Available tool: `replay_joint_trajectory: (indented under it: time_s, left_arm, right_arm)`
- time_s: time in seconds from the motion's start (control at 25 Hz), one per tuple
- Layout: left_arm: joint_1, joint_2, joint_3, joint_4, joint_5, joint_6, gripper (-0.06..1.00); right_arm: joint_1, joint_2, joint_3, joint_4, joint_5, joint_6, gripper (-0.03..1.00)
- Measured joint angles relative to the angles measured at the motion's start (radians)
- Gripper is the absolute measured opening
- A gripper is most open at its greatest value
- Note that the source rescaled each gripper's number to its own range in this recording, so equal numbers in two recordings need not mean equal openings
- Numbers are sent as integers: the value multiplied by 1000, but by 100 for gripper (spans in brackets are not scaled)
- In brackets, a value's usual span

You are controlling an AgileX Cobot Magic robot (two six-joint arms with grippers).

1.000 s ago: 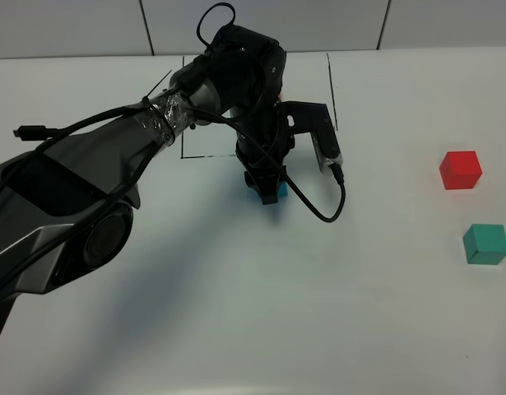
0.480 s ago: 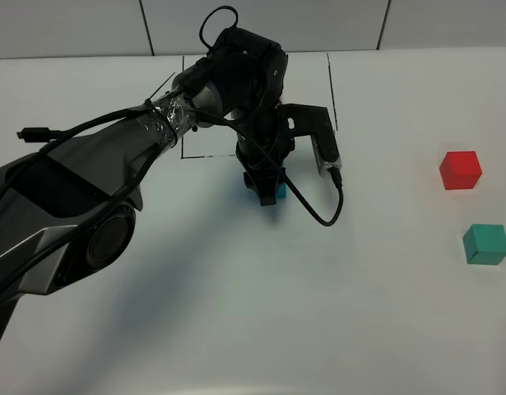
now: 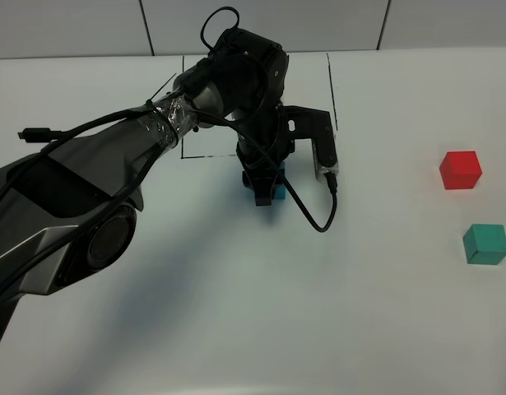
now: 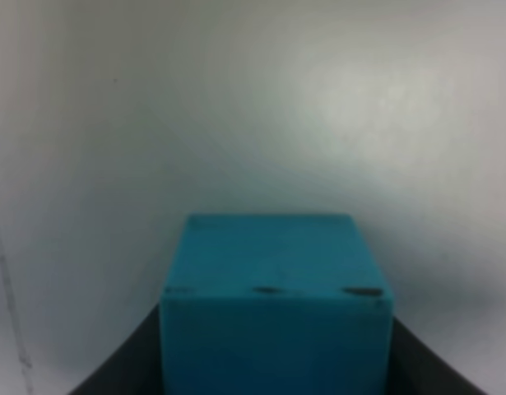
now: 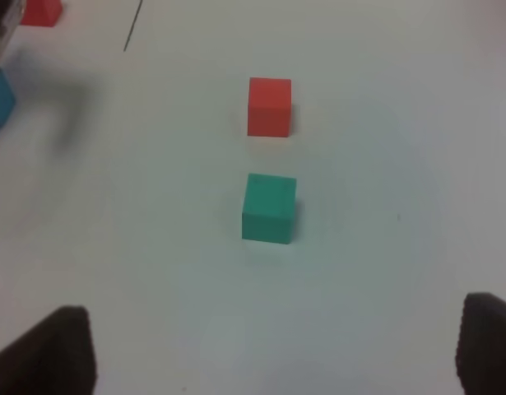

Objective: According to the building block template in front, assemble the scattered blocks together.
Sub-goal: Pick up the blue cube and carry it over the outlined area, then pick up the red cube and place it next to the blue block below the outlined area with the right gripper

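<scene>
On the white surface [image 3: 236, 321] we find the left pincer [image 3: 264, 188] clamped on the cyan-blue cube [image 3: 278, 191], just before the black outline [image 3: 331, 90] near the far edge. The right pincer [image 5: 276, 352] stands wide and empty. The red cube [image 3: 460, 169] and green cube [image 3: 485, 243] sit apart near the right edge.

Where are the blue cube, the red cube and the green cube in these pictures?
blue cube [image 4: 276, 317], left wrist view, face nearest the camera.
red cube [image 3: 460, 163], exterior high view, top face.
green cube [image 3: 485, 237], exterior high view, top face.
</scene>
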Motion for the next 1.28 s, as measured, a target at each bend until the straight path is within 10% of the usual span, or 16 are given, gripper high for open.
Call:
replay_joint_trajectory:
  time_s: [0.64, 1.0, 1.28]
  left_arm:
    - [0, 0, 0, -12, 0, 4, 2]
    - [0, -4, 2, -17, 0, -9, 77]
    - [5, -111, 2, -58, 1, -138, 91]
  right_arm:
    - [0, 0, 0, 0, 0, 0, 82]
    - [0, 0, 0, 0, 0, 0, 82]
    - [0, 0, 0, 0, 0, 0, 82]
